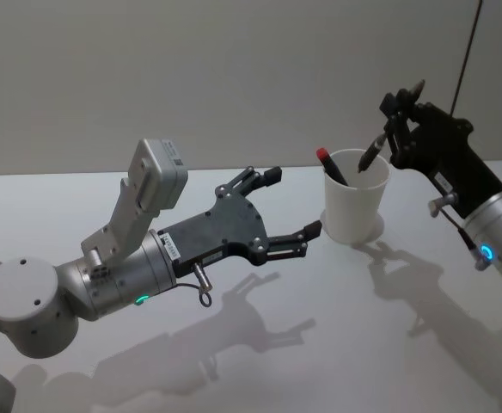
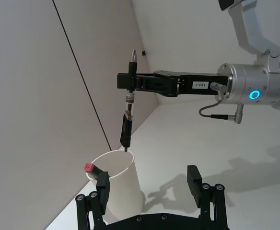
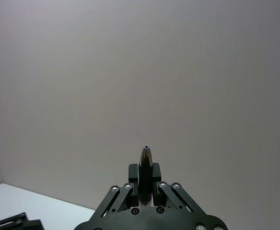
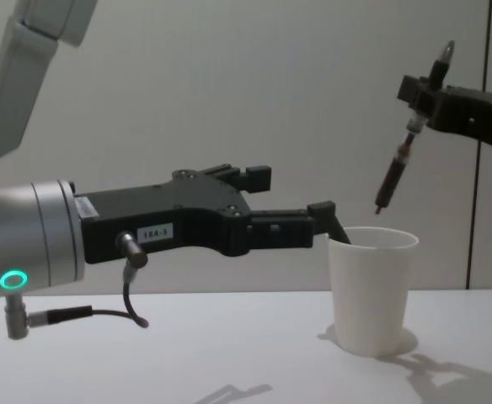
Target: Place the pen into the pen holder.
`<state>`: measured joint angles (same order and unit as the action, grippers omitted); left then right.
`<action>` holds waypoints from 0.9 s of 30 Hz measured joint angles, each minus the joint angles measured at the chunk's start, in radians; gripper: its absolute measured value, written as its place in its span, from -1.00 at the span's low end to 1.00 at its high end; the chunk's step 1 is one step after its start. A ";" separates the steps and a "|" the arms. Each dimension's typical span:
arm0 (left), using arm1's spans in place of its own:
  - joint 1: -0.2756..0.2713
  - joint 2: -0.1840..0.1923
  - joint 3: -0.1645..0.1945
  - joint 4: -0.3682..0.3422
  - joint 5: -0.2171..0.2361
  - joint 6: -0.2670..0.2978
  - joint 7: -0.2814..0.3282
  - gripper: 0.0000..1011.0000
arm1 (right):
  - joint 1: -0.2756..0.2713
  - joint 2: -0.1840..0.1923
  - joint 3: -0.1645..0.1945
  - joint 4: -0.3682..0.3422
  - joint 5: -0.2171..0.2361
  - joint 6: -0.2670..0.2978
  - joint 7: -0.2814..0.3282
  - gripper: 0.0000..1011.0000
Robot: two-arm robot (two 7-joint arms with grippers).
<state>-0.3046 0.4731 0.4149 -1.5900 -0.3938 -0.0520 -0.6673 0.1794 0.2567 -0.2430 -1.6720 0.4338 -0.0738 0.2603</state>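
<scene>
Presently on a pale table (image 1: pixel 260 361), before a plain light wall: one pen holder (image 1: pixel 355 206), a white tapered paper cup with rolled rim, standing upright on the far right part of the table, seen from the side in the chest view (image 4: pixel 370 290) and close up in the left wrist view (image 2: pixel 118 184). Contents of the cup: one dark marker with a red cap (image 1: pixel 329 163), leaning against the rim on the cup's left side, red end up (image 2: pixel 88 167). One pen (image 1: pixel 371 153), dark with a pointed metallic upper end, held above the cup by the right gripper (image 1: pixel 399 129), whose fingers are closed on the pen's upper part. The pen hangs nearly upright, slightly tilted, its lower tip just above the cup's rim at the far side, not yet inside (image 2: pixel 127 125); from the side the tip stands a little above the mouth (image 4: pixel 395 172). The right wrist view shows the pointed upper end rising between the clamped fingers (image 3: pixel 145 160). The right arm comes in from the right, a blue ring light on its wrist. The left gripper (image 1: pixel 292 205) is held level over the table just left of the cup, fingers spread wide and holding nothing, one fingertip near the cup's rim (image 4: pixel 290 202); a green ring light shows on its wrist.
</scene>
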 joint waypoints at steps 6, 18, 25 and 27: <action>0.000 0.000 0.000 0.000 0.000 0.000 0.000 0.98 | 0.029 -0.008 -0.001 0.034 -0.097 -0.009 -0.030 -0.72; 0.000 0.000 0.000 0.000 0.000 0.000 0.000 0.98 | 0.077 -0.030 -0.010 0.108 -0.218 -0.026 -0.067 -0.72; 0.000 0.000 0.000 0.000 0.000 0.000 0.000 0.98 | 0.098 -0.044 -0.015 0.151 -0.240 -0.038 -0.064 -0.72; 0.000 0.000 0.000 0.000 0.000 0.000 0.000 0.98 | 0.103 -0.047 -0.016 0.161 -0.242 -0.040 -0.062 -0.72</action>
<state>-0.3046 0.4731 0.4149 -1.5900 -0.3939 -0.0521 -0.6672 0.2822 0.2099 -0.2587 -1.5108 0.1920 -0.1135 0.1985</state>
